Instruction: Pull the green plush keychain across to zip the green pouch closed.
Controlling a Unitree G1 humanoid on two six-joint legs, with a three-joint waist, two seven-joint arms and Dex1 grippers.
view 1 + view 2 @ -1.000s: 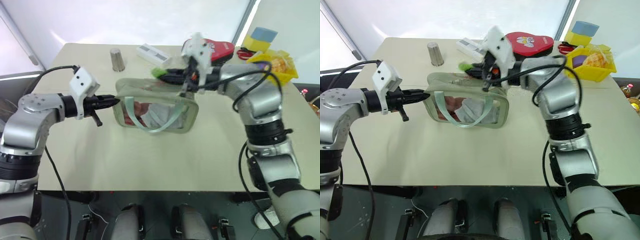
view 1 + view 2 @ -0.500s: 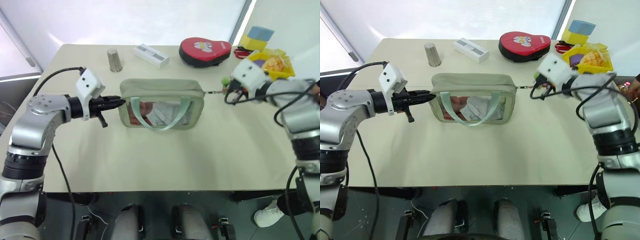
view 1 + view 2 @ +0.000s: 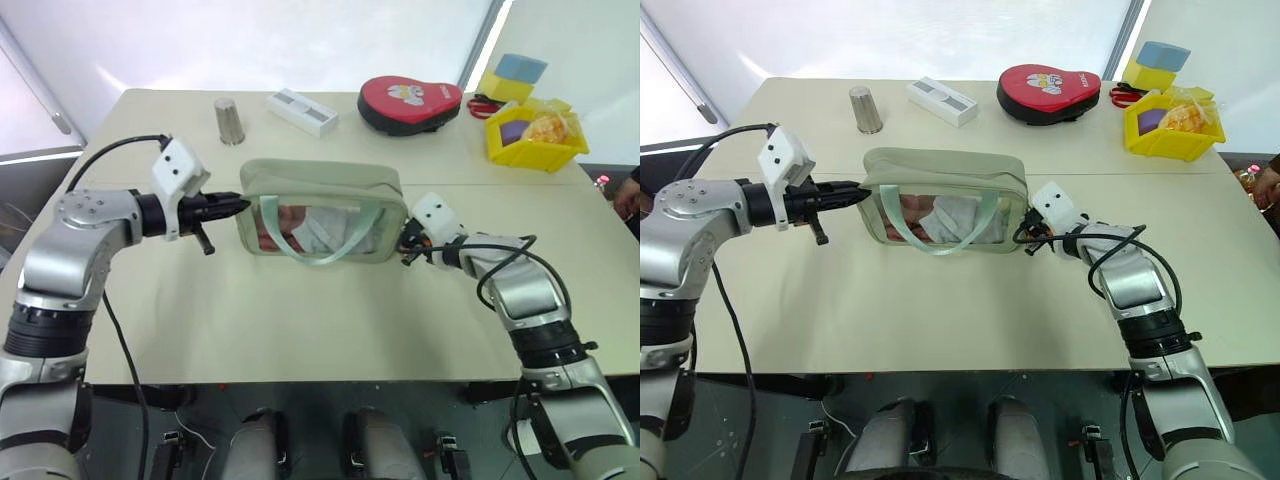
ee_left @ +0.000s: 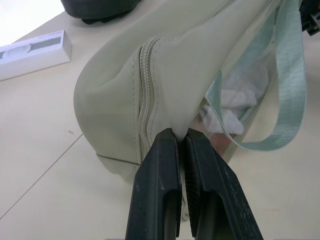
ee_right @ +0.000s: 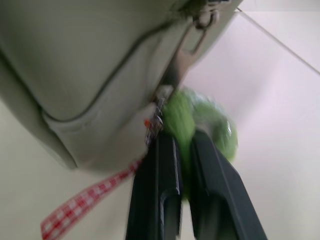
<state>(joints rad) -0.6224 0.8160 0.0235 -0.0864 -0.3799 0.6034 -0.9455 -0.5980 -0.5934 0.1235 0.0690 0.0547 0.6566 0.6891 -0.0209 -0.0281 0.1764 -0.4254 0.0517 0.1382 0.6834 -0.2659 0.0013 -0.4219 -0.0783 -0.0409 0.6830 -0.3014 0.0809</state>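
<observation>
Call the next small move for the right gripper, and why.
Probably open the right gripper and release the green plush keychain: the green pouch looks zipped across its top, and the keychain already hangs at the end beside that gripper. The left gripper pinches the opposite end.

Silver-grey jointed arms, black cables, white wrist camera blocks, black jaws

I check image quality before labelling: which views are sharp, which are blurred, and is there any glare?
Left wrist view: sharp on the left gripper pinching the green pouch. Right wrist view: smeared by motion, the green plush keychain soft at the right gripper. Both eye views: sharp, bright backlight beyond the table, shadows faint.
</observation>
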